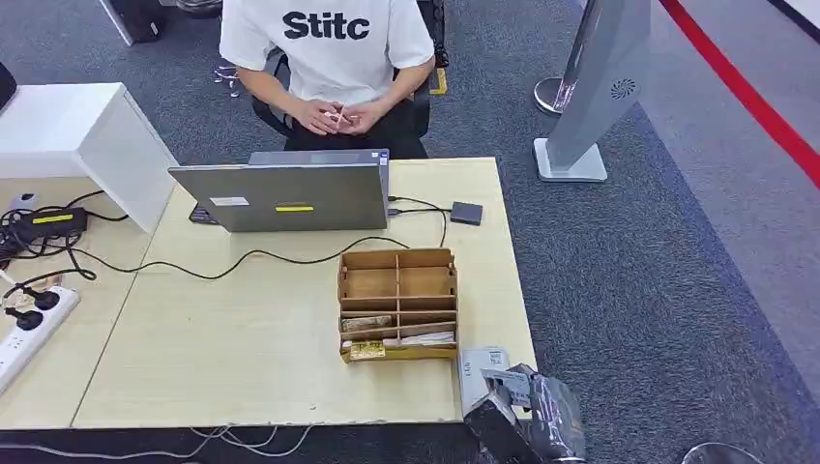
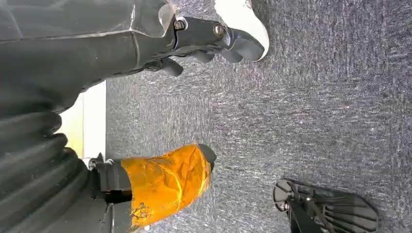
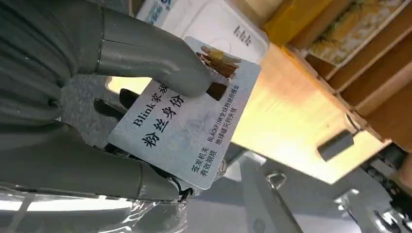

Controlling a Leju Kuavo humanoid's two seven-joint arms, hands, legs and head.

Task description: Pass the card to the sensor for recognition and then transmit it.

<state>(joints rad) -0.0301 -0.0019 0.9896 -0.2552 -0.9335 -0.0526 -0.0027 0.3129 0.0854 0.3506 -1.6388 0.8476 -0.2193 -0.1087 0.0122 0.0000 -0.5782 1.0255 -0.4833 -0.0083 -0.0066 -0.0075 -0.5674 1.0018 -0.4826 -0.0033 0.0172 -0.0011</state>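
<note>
Your right hand [image 3: 97,97] holds the card [image 3: 187,114]: the thick grey thumb presses on its printed face and the darker fingers sit behind it, so the card is pinched flat. In the head view that right hand [image 1: 527,411] sits just off the near right corner of the wooden table [image 1: 242,348], close to the white box [image 1: 481,372] lying at that corner.

Your left hand [image 2: 160,182] hangs over the grey carpet beside the table edge; an orange-wrapped part sticks out, and its fingers are spread open.

On the table you have one wooden organiser [image 1: 397,304], one open grey laptop [image 1: 285,193] and one small dark sensor pad [image 1: 466,213], which is cabled to the laptop and lies beyond the organiser toward the far right of the table. The organiser is split into compartments: the far ones look bare, while the near slots hold flat cards or papers, too small to count.

One person [image 1: 329,58] in a white T-shirt sits behind the laptop with hands clasped. A white power strip [image 1: 29,324] lies left of the table.
</note>
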